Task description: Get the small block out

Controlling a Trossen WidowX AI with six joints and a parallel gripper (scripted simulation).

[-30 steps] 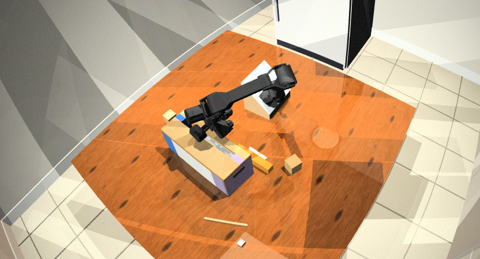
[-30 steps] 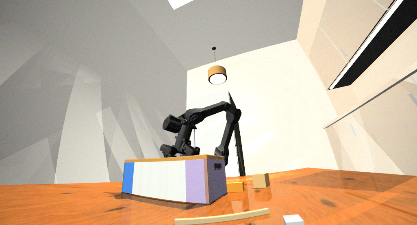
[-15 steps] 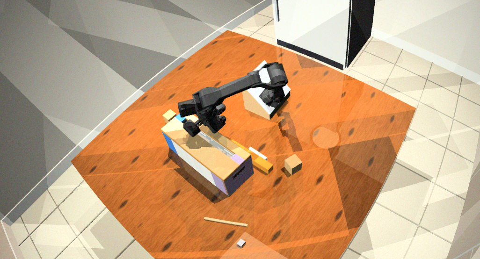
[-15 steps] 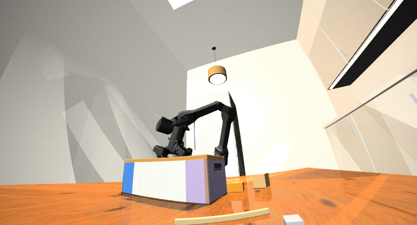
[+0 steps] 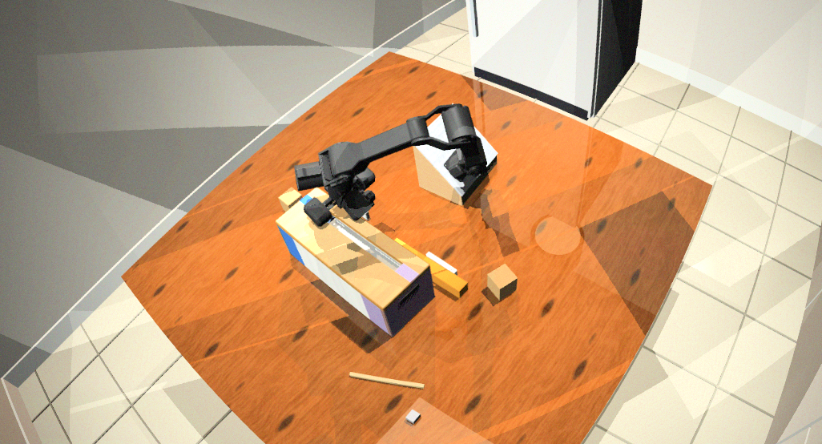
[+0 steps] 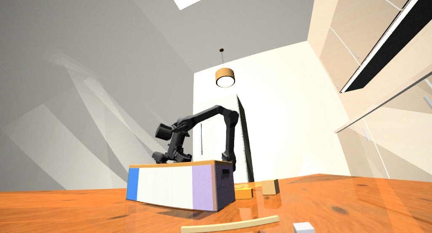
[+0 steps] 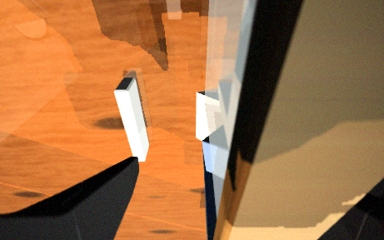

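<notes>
The box (image 5: 344, 256) (image 6: 163, 183) (image 7: 320, 92) has a tan top, a blue end on the left, a lilac end on the right and a dark end face. My gripper (image 5: 357, 213) (image 6: 172, 158) (image 7: 206, 163) is open and empty. It hangs at the box's far long side, near the blue end. In the wrist view its two white fingers straddle the edge of the clear pane (image 7: 221, 50), with bare table between them. I cannot see the small block on the shelf in any view.
A tan block (image 5: 289, 198) lies just past the box's blue end. An orange bar (image 5: 445, 278) (image 6: 243, 193) and a tan cube (image 5: 501, 280) (image 6: 270, 186) lie beside the lilac end. A thin stick (image 5: 385, 380) (image 6: 229, 224) and a small grey cube (image 5: 412, 417) (image 6: 303, 227) lie near the front edge.
</notes>
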